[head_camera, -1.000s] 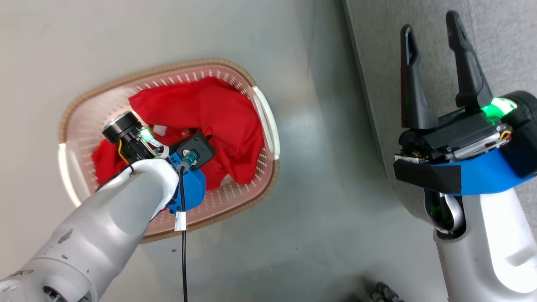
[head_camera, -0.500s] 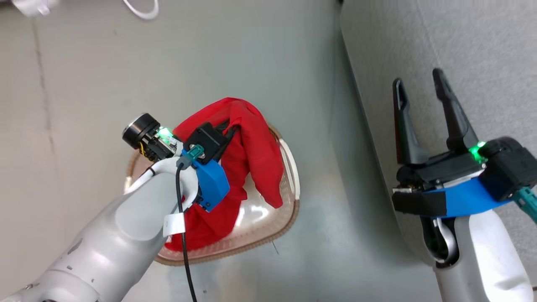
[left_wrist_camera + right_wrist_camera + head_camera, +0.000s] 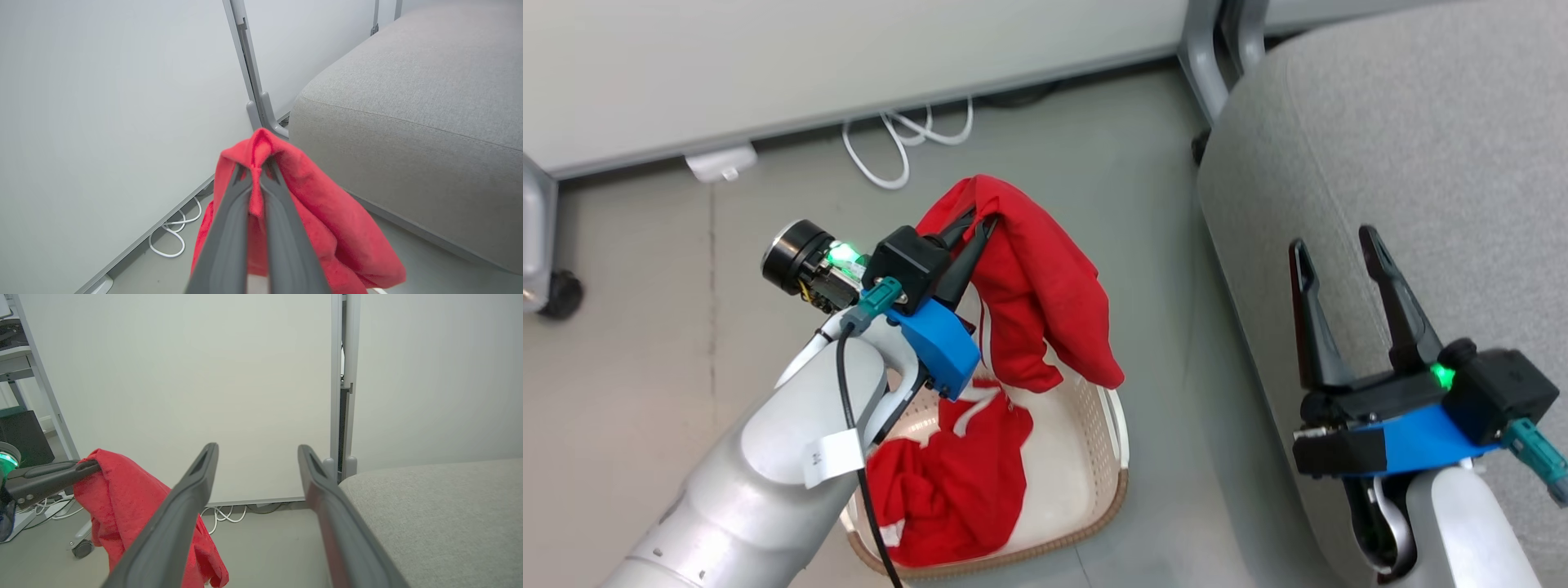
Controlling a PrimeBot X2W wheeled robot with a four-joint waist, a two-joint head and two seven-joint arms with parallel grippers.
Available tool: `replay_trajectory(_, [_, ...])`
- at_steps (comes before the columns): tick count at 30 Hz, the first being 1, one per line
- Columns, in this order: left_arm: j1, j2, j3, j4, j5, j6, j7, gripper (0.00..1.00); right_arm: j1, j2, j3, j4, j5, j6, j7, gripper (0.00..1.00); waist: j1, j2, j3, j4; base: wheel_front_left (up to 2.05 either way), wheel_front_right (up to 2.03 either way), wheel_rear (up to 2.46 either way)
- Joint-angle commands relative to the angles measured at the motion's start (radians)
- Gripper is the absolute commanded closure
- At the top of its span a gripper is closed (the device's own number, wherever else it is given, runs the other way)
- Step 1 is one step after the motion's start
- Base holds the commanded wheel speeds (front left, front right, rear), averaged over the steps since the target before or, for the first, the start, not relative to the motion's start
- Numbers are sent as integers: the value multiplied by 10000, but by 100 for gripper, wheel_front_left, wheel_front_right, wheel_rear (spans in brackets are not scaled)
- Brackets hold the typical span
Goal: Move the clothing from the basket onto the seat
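My left gripper (image 3: pixel 978 222) is shut on a fold of one red piece of clothing (image 3: pixel 1037 302), which hangs above the basket's far end. The left wrist view has that cloth (image 3: pixel 327 228) pinched between the left gripper's (image 3: pixel 256 168) tips. A second red garment with white trim (image 3: pixel 956 482) lies in the cream basket (image 3: pixel 1117 457) on the floor. The grey seat (image 3: pixel 1380 163) rises to the right of the basket. My right gripper (image 3: pixel 1331 243) is open and empty over the seat's left side. In the right wrist view, the right gripper (image 3: pixel 257 448) points at the white wall panel, with the hanging cloth (image 3: pixel 122 490) off to the left.
White cables (image 3: pixel 907 147) lie on the grey floor by the wall panel behind the basket. A grey metal post (image 3: pixel 1201 49) stands at the seat's far corner. A black caster wheel (image 3: pixel 560 294) sits at the far left.
The head camera has tilted up. My left gripper has lifted the red garment up out of the basket, uncovering a second one inside. The right gripper stays open.
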Motion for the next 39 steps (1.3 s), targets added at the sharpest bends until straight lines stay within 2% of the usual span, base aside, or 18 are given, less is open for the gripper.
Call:
replay_trajectory(1, [199,-55,222,-146,47,41,-52,100,241,-26,-35,50,55,1,-3,0,3,-1,-503,167,0,0,0])
replay_trajectory(12, [1348,-227,1478,-1187,305,157,-53,100,1209,-27,-163,197,226,1,-3,0,3,-1,-1639,434,0,0,0])
replay_trajectory(28, [2347,-374,1880,-1793,729,44,-53,100,1643,-27,-116,272,257,1,-3,0,3,-1,-2267,726,0,0,0])
replay_trajectory(33, [2380,-417,1924,-1800,859,19,-53,100,1270,-27,328,232,145,1,-3,0,3,-1,-2260,754,0,0,0])
replay_trajectory(39, [2177,-485,1935,-1802,988,-70,-53,100,380,-26,1587,510,-179,1,-3,0,3,-1,-2119,807,0,0,0])
